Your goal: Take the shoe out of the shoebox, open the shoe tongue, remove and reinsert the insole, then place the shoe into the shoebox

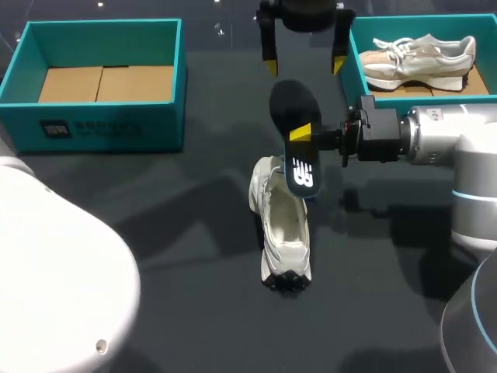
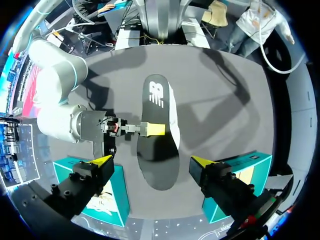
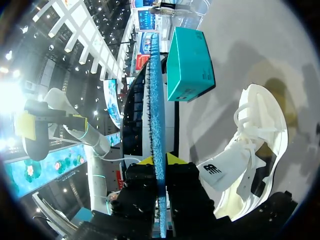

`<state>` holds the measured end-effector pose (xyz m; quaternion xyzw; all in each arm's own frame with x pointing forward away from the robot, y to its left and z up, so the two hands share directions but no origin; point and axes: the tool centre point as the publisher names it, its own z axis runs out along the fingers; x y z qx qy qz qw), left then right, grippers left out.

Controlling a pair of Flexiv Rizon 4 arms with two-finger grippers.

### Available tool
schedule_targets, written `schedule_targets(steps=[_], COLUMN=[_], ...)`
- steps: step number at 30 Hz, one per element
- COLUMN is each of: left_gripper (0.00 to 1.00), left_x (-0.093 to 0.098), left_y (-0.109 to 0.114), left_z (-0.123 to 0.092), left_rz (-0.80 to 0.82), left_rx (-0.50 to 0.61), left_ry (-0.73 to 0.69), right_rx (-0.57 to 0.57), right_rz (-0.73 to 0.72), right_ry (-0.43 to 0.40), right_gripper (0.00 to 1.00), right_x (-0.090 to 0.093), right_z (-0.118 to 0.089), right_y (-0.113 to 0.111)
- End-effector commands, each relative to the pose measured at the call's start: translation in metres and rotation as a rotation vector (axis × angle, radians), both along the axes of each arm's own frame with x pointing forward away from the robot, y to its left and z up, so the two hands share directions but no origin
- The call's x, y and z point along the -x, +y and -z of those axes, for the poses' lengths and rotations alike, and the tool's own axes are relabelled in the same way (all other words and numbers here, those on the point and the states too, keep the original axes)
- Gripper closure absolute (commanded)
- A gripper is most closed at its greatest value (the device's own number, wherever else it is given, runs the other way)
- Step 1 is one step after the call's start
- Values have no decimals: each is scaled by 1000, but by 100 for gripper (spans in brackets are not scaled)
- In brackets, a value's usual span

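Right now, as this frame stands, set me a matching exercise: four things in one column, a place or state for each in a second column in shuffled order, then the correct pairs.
Things
1. black foam insole
2. white lace-up sneaker
3. beige sneaker with white laces
4. left pincer

Places or states
A. inside the teal cardboard shoebox on the right
B. open, holding nothing
C. lying on the dark table
D. clamped in the right pincer, off the table

Pairs: 1-D, 2-C, 3-A, 4-B
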<state>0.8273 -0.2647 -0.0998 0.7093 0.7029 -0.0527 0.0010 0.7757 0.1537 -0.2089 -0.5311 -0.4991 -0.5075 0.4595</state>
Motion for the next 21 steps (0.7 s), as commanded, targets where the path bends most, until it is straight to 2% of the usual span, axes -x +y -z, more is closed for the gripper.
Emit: schedule_targets(steps=[1,9,21], left_gripper=[0,0,0], left_x=[7,13,21], left_y=[23,55,75], left_z=[-3,1,21], left_rz=[-4,-24,-37], left_rx=[157,458,709], left_ry=[-27,-68,-107], right_rx=[2,2,2], right_rz=[2,2,2], right_ry=[1,1,1], right_gripper=[100,100,100], right_x=[1,1,1], right_z=[0,0,0], right_y=[0,0,0])
